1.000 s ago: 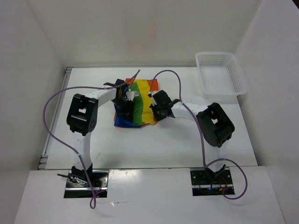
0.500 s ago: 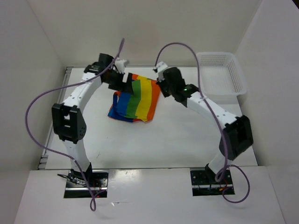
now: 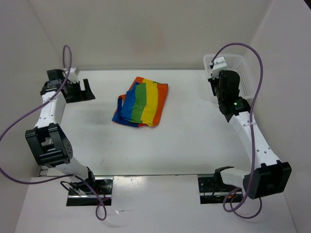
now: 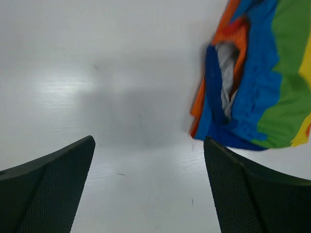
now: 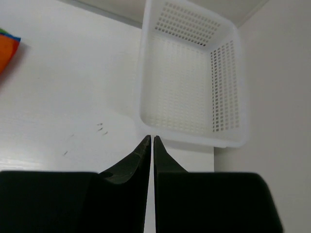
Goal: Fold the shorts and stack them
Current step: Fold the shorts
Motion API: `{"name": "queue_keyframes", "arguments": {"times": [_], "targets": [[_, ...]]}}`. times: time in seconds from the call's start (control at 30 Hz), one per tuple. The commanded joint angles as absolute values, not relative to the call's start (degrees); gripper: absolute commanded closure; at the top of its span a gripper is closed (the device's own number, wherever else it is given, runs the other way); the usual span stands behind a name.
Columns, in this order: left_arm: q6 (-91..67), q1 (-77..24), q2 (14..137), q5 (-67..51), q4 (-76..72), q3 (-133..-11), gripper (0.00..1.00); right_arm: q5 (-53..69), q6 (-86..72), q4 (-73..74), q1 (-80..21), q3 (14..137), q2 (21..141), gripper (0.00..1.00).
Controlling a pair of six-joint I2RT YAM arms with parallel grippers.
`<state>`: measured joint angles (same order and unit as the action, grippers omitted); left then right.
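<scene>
- the soft rainbow-striped cloth shorts (image 3: 141, 102) lie in a small bundle in the middle of the far half of the white table (image 3: 184, 141), well apart from both arms.
- the left black two-finger gripper (image 3: 80, 90) is out at the far left of the table. its fingers are wide apart with nothing between them. from its own camera the left gripper (image 4: 149, 141) looks over bare table at the bundle's blue and orange edge (image 4: 257, 87).
- the right black two-finger gripper (image 3: 214, 83) is far off to the right, close to the white plastic mesh basket (image 3: 243, 92). its fingers are pressed close together, with only a thin slit showing, and they hold nothing (image 5: 151, 138). the basket (image 5: 189, 138) sits just ahead of it and looks empty.
- i think the folding step is about done — the shorts look doubled over, with stripes on top and no leg sticking out.
- the left side of the bundle looks a bit puffy, and some white lining shows there.
- what is left seems to be the stacking. i cannot see another pair or a pile to put it on.
- the next move would need an arm to reach to the bundle, open its fingers, and pinch all the layers at one edge — or the fold may fall open when lifted.
</scene>
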<state>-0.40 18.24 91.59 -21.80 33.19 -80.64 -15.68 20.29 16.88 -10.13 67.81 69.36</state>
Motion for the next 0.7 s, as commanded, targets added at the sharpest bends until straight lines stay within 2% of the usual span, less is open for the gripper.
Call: {"name": "queue_keyframes", "arguments": {"times": [0.0, 0.13, 0.5, 0.67], "targets": [[0.0, 7.9, 95.4, -24.5, 33.6, -76.6, 0.01, -13.0, 21.0, 16.4, -10.5, 64.7, 64.7, 0.91], [0.0, 5.7, 103.6, -11.8, 31.6, -73.7, 0.01, -12.0, 19.2, 18.3, -9.9, 62.6, 61.8, 0.91], [0.0, 4.5, 107.0, 1.2, 21.4, -70.0, 0.01, -9.7, 15.5, 21.4, -8.8, 60.3, 56.5, 0.91], [0.0, -3.1, 109.8, 9.9, 19.7, -68.7, 0.01, -9.7, 14.9, 20.2, -8.8, 59.2, 56.5, 0.89]]}}
